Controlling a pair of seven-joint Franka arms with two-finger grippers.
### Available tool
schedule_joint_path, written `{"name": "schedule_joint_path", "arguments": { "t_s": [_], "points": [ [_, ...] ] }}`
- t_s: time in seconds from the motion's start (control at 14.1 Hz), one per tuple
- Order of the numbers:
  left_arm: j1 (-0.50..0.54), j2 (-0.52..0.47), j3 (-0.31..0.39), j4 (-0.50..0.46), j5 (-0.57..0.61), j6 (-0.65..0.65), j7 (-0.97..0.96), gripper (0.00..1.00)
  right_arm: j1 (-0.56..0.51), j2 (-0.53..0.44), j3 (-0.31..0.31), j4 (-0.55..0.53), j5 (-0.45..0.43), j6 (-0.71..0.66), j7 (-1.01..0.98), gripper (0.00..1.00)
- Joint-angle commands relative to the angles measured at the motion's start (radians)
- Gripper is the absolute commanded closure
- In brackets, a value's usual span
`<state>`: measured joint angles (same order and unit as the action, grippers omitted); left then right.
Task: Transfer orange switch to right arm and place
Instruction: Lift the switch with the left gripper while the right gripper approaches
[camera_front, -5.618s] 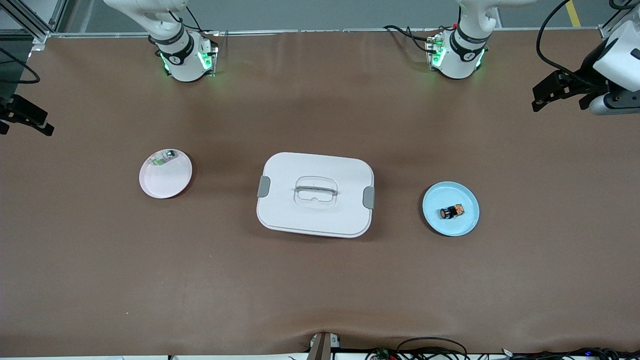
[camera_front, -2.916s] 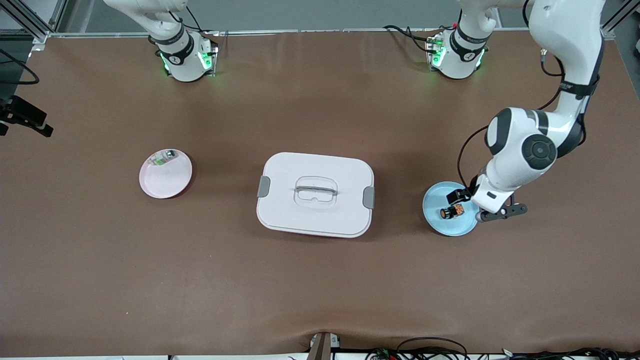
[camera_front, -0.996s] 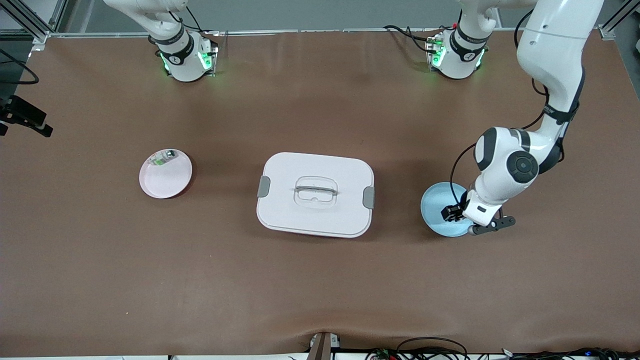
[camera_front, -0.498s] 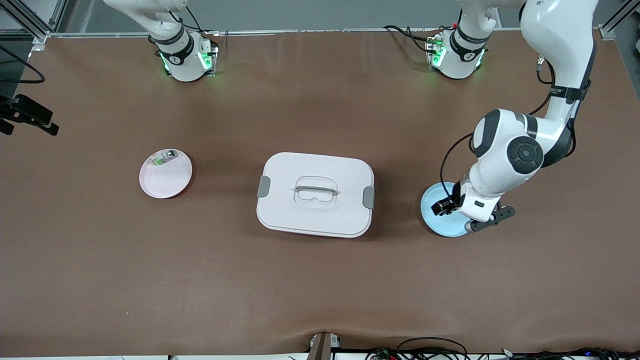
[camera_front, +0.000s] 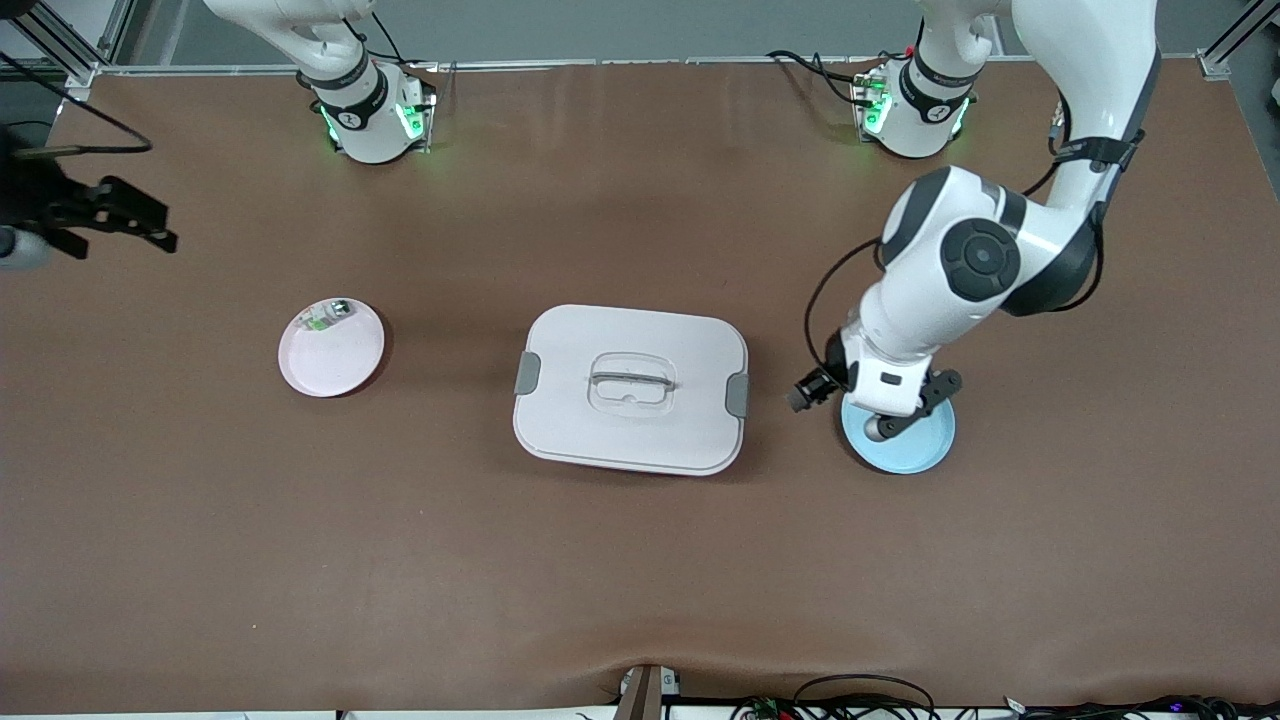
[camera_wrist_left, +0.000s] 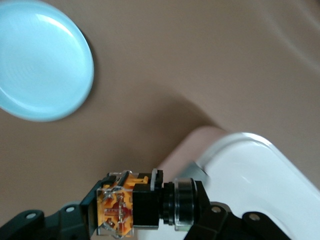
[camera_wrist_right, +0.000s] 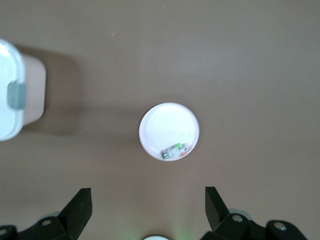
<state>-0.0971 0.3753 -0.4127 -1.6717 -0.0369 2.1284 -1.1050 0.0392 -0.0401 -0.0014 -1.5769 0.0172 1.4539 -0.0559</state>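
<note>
So the left gripper (camera_front: 806, 391) is up in the air, clamped on the orange switch (camera_wrist_left: 145, 204); in the left wrist view you can see the switch sitting crosswise between the fingers (camera_wrist_left: 210, 222), orange-tan block at one end and the round cap at the other. It's over the bare table between the blue plate (camera_front: 915, 448) and the white lidded box (camera_front: 630, 388), right by the box's corner. The blue plate has nothing on it.

The right gripper (camera_wrist_right: 148, 207) hangs high over the right arm's end of the table with its fingers spread wide, nothing in them. Its wrist view looks straight down at the pink plate (camera_wrist_right: 169, 131), which has a small white-and-green component (camera_wrist_right: 174, 148) lying near its rim. The white box sits in the middle of the table between the two plates.
</note>
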Motion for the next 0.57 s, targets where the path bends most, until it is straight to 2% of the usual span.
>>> {"name": "schedule_joint_path", "arguments": {
  "t_s": [0.0, 0.28, 0.36, 0.5],
  "points": [
    [-0.009, 0.025, -0.052, 0.093, -0.073, -0.033, -0.160, 1.00, 0.082, 0.011, -0.005, 0.021, 0.000, -0.053, 0.031, 0.00],
    [-0.093, 0.048, -0.057, 0.170, -0.179, -0.033, -0.335, 1.00, 0.252, 0.029, -0.002, 0.005, 0.004, -0.047, 0.403, 0.00],
    [-0.117, 0.051, -0.057, 0.184, -0.202, -0.033, -0.376, 1.00, 0.292, 0.029, -0.002, 0.002, 0.022, -0.024, 0.471, 0.00],
    [-0.167, 0.071, -0.055, 0.228, -0.219, -0.031, -0.449, 1.00, 0.321, 0.023, -0.002, -0.040, 0.120, 0.066, 0.588, 0.00]
  ]
}}
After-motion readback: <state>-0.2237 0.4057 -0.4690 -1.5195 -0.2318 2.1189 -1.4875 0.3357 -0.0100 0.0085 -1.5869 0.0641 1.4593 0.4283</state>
